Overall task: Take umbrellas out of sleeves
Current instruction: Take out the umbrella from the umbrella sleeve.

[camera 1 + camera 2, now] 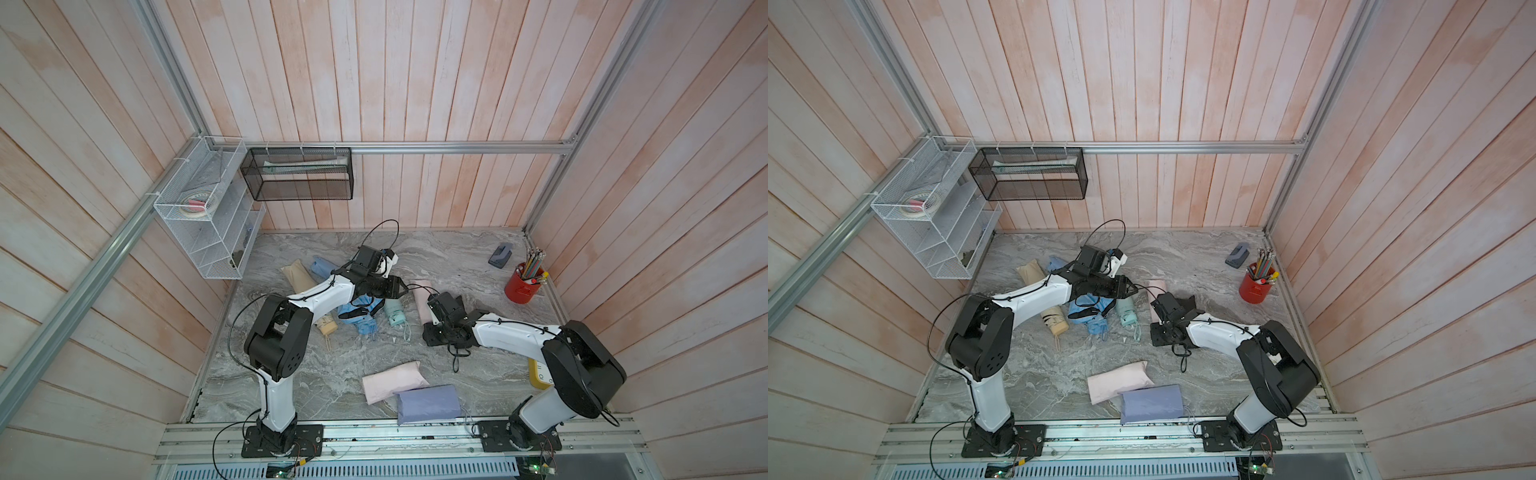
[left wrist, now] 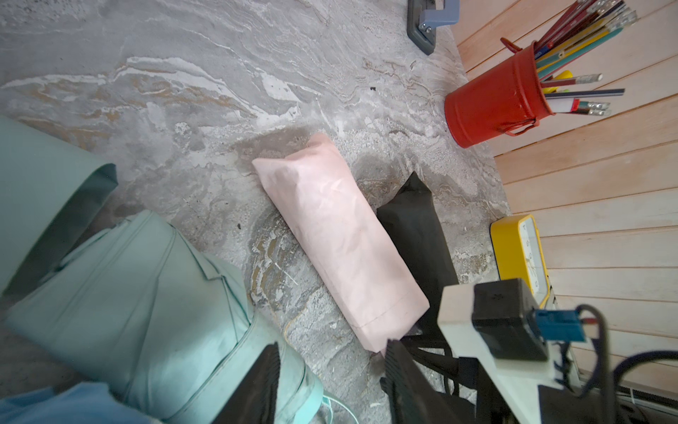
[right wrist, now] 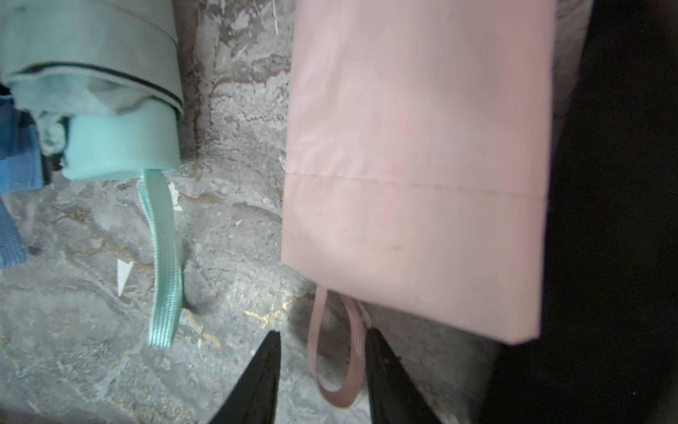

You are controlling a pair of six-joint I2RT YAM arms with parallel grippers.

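Right fingers (image 3: 257,385): apart, straddling the pink cord (image 3: 330,396).
Left fingers (image 2: 257,385): apart, empty, by the mint umbrella (image 2: 139,293).
Pink sleeve (image 3: 414,165): lying on the surface, apparently still filled.
Risk: with the sleeve unpinned, pulling could drag it along, and the thin cord may slip.

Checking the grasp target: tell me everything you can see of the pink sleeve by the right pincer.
The pink sleeve is a smooth, pale pink fabric pouch, lightly creased and plump, apparently filled. It lies flat on the marble table, with a stitched hem at its open end. A pink wrist loop pokes out there. A black sleeve lies along one long side, touching or nearly so. The right pincer straddles the loop, jaws apart, not clamped.
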